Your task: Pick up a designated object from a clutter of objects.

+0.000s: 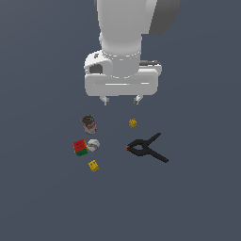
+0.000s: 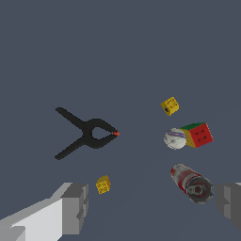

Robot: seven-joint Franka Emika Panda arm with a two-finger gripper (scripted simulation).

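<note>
Six things lie on the dark grey floor (image 1: 42, 202): two yellow bricks, one dark-red can (image 1: 89, 124), one red-and-green cube (image 1: 80, 147), one whitish ball (image 1: 93, 145) and one black spring clamp with a red tip (image 1: 148, 148). The bright yellow brick with dark spots (image 1: 93, 165) is almost square, turned cornerwise. It lies just past the cube, well apart from the white gripper (image 1: 121, 100), which hangs wide open, holding nothing. The smaller orange-yellow brick (image 1: 132, 123) lies nearer it.

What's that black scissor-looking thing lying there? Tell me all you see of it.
It is a black spring clamp with a small red tip, the largest item here. It lies flat on the grey floor, its two long handles splayed apart. Nothing touches it; the nearest thing is an orange-yellow brick. The gripper is above, clear of it.
</note>
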